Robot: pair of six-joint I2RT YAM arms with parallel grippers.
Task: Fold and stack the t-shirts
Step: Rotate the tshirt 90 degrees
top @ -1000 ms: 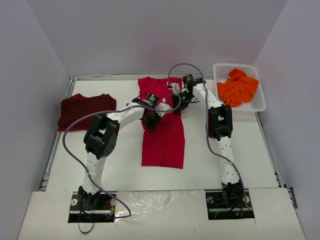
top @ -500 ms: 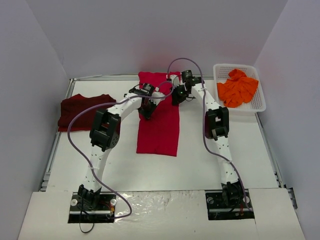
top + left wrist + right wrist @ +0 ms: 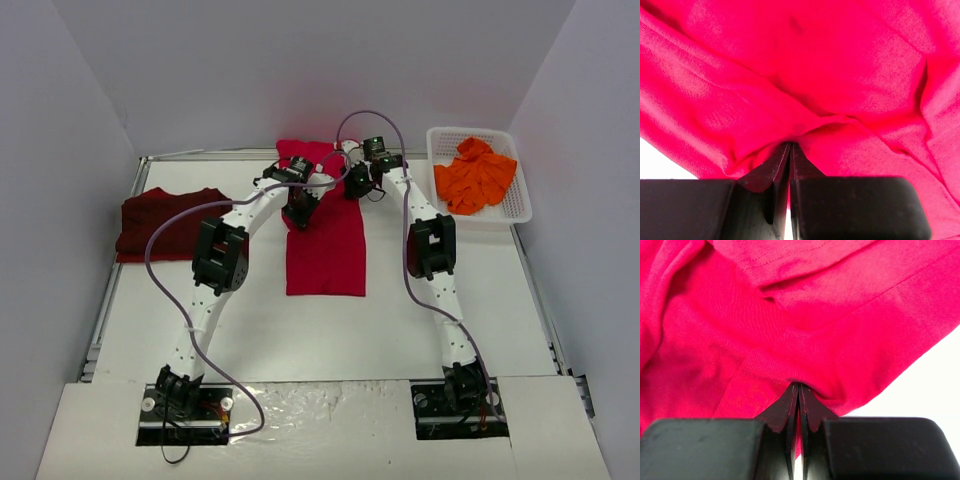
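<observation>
table [image 3: 300, 340] | red t-shirt [image 3: 325, 245]: centre, running to far edge, far end gathered at both grippers | maroon t-shirt [image 3: 170, 222]: left edge | orange t-shirt [image 3: 477, 175]: in basket [image 3: 520, 205], far right corner | left gripper [image 3: 791, 146]: clamped on red fold | right gripper [image 3: 798, 386]: pinching red cloth

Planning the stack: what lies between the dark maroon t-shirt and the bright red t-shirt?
Bare white table, with the left arm arching over it to the bright red t-shirt; the top view shows it.

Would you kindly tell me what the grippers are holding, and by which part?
The red t-shirt: the left gripper and right gripper each pinch a small fold of cloth in its far half, near opposite side edges.
</observation>
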